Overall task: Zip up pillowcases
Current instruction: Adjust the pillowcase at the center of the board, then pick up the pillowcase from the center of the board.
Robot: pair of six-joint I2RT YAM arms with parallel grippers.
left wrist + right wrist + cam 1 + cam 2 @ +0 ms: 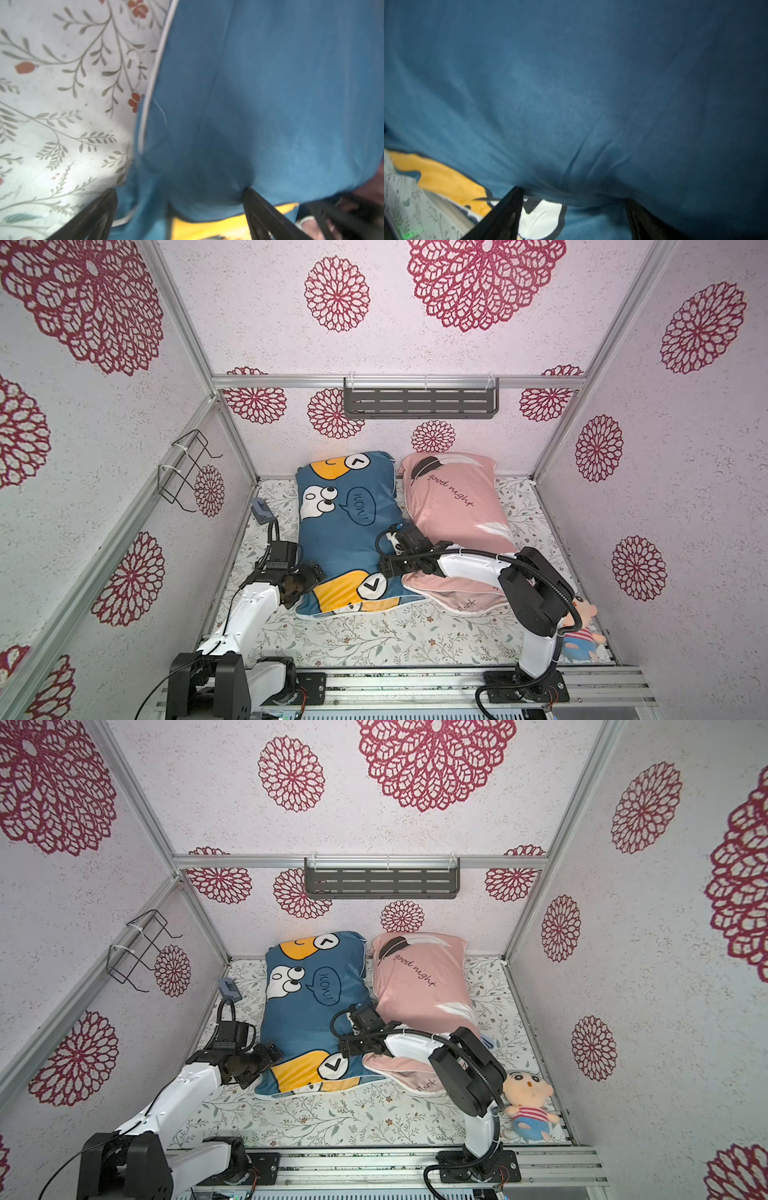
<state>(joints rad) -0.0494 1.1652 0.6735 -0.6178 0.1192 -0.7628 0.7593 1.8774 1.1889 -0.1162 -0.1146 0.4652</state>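
Note:
The blue pillowcase (349, 531) (311, 1019) with yellow cartoon faces lies lengthwise mid-bed. The pink "good night" pillowcase (453, 506) (419, 986) lies against its right side. My left gripper (305, 589) (179, 188) is open at the blue pillow's near left corner, straddling the white-piped edge; one fingertip (249, 193) dents the fabric. My right gripper (388, 549) (573, 194) is at the blue pillow's right edge, its jaws closed wide on a creased bunch of blue fabric. No zipper shows in any view.
A floral bedsheet (374, 639) covers the bed. A plush doll (528, 1102) sits at the near right corner behind the right arm. A small grey-blue object (262, 510) lies by the left wall. A dark shelf (419, 400) and a wire rack (187, 468) hang on the walls.

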